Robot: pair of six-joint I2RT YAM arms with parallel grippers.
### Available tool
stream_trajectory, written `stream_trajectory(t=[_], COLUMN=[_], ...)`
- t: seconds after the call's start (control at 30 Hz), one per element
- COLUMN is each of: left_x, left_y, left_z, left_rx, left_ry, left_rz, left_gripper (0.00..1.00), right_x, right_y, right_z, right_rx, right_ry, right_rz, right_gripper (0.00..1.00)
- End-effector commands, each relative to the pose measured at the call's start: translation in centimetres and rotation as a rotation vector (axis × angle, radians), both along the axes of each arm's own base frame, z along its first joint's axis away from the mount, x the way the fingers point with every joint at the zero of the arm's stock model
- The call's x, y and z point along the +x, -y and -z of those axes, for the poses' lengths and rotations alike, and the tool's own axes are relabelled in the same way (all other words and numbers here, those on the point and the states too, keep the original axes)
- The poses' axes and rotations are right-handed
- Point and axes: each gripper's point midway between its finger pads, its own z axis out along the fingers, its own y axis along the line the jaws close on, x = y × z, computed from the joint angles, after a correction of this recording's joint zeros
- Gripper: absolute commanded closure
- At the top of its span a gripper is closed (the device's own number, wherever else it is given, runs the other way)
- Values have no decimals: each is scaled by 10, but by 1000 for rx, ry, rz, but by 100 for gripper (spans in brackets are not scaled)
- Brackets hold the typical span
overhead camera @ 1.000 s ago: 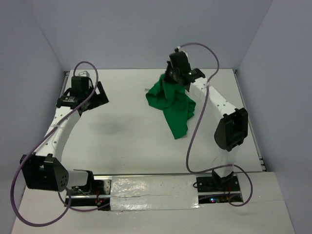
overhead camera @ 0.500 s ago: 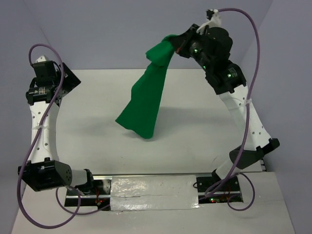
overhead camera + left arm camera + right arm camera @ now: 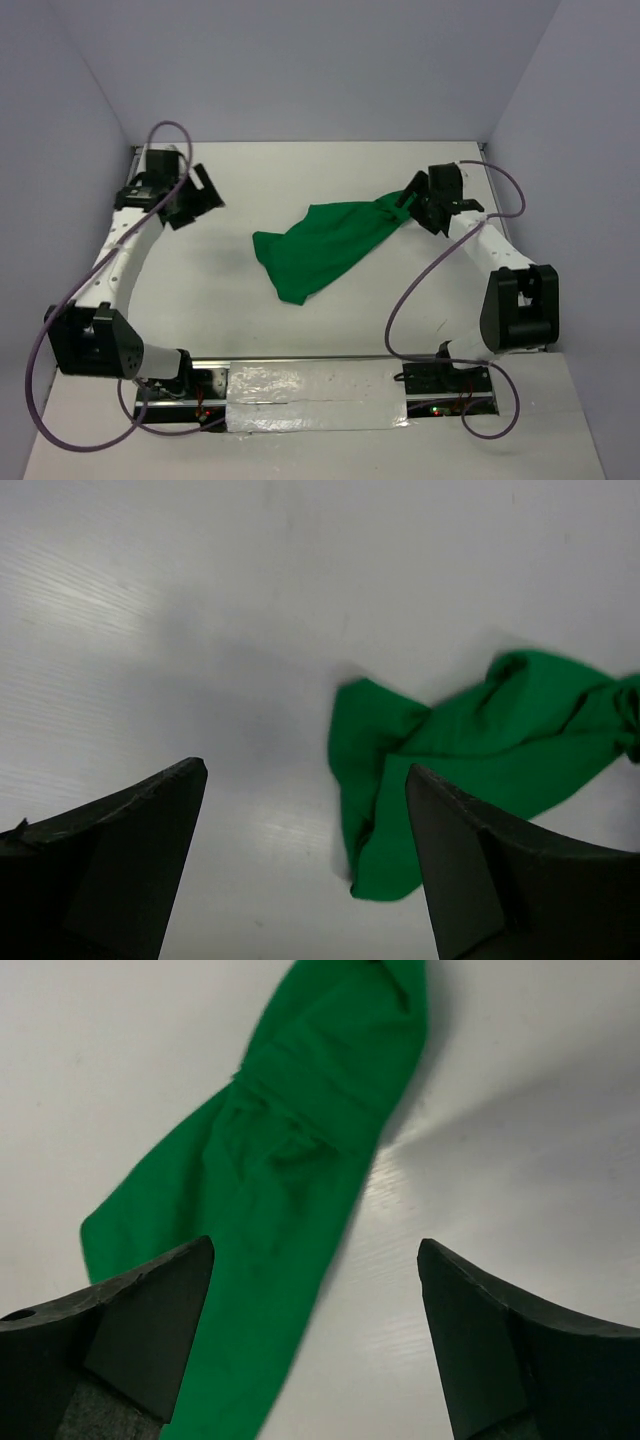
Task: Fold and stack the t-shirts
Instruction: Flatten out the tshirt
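The green t-shirt [image 3: 325, 245] lies bunched on the white table in a long diagonal strip, from its narrow twisted end at the right down to a wider end at the centre. My right gripper [image 3: 412, 205] hovers at that twisted end, jaws wide apart, holding nothing. In the right wrist view the t-shirt [image 3: 290, 1160] runs under the left finger of the right gripper [image 3: 315, 1245]. My left gripper [image 3: 203, 196] is open at the far left, well apart from the cloth. In the left wrist view the t-shirt [image 3: 480, 750] lies ahead of the open left gripper [image 3: 305, 770].
Blue-grey walls close in the table [image 3: 230, 270] at the back and on both sides. A strip of silver tape [image 3: 315, 385] runs along the near edge between the two arm bases. Purple cables loop off both arms.
The right arm lifted the t-shirt high, swung it down across the table and opened its jaws, letting go. The left arm rose and came back down at the far left.
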Motion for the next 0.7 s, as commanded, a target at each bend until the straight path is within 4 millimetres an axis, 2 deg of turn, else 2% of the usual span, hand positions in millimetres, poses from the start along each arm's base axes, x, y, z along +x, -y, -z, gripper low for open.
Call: stream_trajectory(t=[0.0, 0.03, 0.1, 0.13, 0.17, 0.2, 0.27, 0.33, 0.4, 0.57, 0.67], left_x=[1, -3, -8, -9, -12, -13, -18, -21, -24, -15, -8], left_y=[69, 95, 126, 136, 143, 152, 159, 169, 168, 158, 167], left_z=[33, 41, 63, 68, 81, 86, 102, 110, 123, 142, 145], left_rx=[-55, -63, -123, -138, -140, -142, -160, -196, -176, -127, -156], left_ry=[-80, -105, -175, -187, -217, -220, -254, -269, -302, -294, -275], left_rz=[120, 179, 231, 256, 276, 295, 324, 361, 337, 271, 286], left_gripper=[7, 8, 13, 14, 15, 19, 22, 27, 28, 28, 33], right_x=[15, 14, 11, 7, 5, 1, -3, -9, -13, -17, -17], right_y=[-42, -47, -56, -66, -68, -71, -73, -72, -70, -71, -70], right_z=[-90, -95, -100, -97, -93, -85, -77, -58, -49, -44, -44], right_rx=[26, 6, -46, -57, -67, -66, -55, -55, -54, -50, -56], right_ry=[275, 279, 270, 259, 248, 231, 223, 183, 160, 150, 141], right_rz=[-90, -103, -134, -161, -170, -180, -186, -185, -181, -188, -189], right_gripper=[11, 11, 12, 12, 12, 12, 12, 12, 12, 12, 11])
